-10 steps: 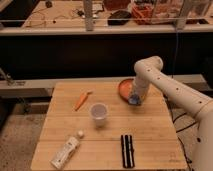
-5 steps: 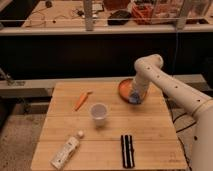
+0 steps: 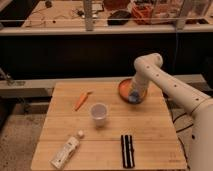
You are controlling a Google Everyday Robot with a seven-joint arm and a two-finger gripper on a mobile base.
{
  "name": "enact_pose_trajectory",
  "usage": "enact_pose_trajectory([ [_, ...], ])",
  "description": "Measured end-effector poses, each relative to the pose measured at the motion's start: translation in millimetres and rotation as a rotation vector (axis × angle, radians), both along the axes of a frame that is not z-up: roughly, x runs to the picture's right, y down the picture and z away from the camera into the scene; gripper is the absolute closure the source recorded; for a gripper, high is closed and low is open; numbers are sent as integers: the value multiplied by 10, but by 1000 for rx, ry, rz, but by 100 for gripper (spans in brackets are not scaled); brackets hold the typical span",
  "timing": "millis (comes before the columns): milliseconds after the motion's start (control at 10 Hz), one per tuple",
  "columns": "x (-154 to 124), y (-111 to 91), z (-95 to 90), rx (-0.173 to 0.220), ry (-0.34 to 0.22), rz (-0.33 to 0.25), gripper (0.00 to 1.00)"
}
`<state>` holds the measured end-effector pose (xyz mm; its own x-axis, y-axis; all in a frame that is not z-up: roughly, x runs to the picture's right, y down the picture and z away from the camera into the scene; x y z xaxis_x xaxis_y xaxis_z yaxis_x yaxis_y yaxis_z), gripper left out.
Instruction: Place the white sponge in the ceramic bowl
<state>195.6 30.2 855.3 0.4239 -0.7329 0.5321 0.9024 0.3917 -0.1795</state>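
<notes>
Gripper (image 3: 134,94) down at ceramic bowl (image 3: 122,87)

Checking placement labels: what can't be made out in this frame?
All in the camera view:
1) The shallow orange-red ceramic bowl: its right side is hidden by the gripper poised over it.
2) The small pale bluish-white sponge at the gripper: too blurred to tell whether it rests in the bowl.
3) The white robot arm: cut off by the right edge.
4) The long white bottle-like object: any markings are too small to read.
</notes>
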Motion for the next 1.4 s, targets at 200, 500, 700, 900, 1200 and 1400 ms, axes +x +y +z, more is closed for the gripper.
enact_pose_trajectory([
  [200,45,-25,8,-2,1,3,95],
  [500,0,-65,8,-5,-2,3,95],
  [700,17,-79,27,-6,-2,9,95],
  [900,43,-79,25,-8,0,9,89],
  [1200,4,-128,18,-4,-3,10,73],
  [1400,19,-126,12,-10,-2,11,72],
])
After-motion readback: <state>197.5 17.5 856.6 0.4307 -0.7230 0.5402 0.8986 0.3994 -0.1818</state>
